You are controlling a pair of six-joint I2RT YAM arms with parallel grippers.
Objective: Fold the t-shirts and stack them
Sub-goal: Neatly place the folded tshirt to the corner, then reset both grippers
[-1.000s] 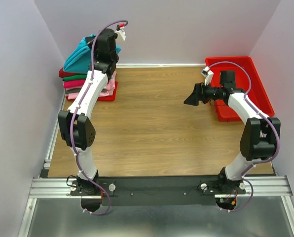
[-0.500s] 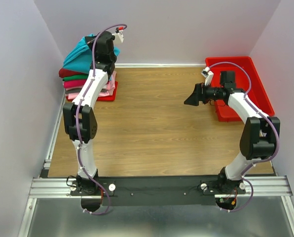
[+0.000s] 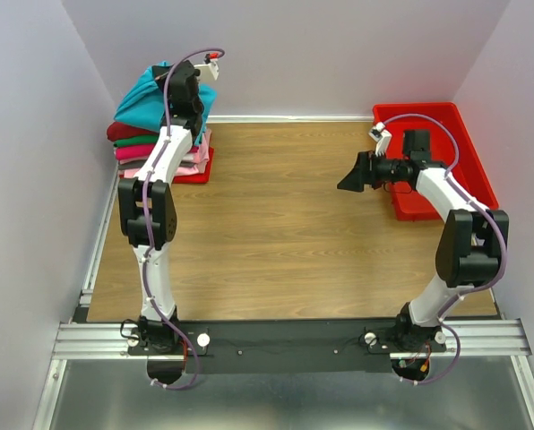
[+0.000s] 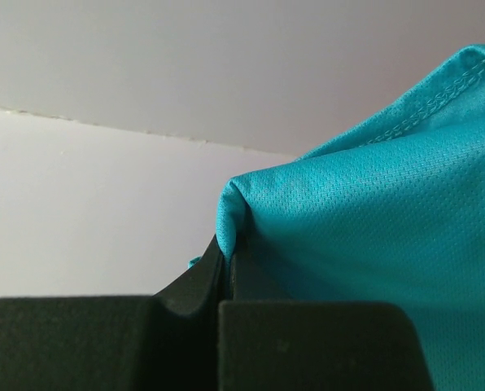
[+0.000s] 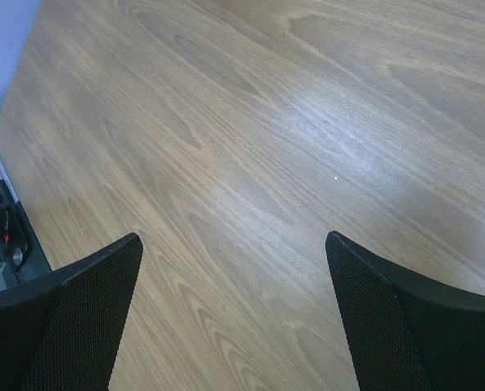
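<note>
because the soft, light teal knit t-shirt drapes limply, the left fingers clench a bunched fold of it — doubled edges probably hold best — while the right fingers gape empty.

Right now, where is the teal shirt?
In the top view, the teal shirt tops the stack of folded shirts at the far left corner of the table, a fold of it pinched in the left claw.
</note>
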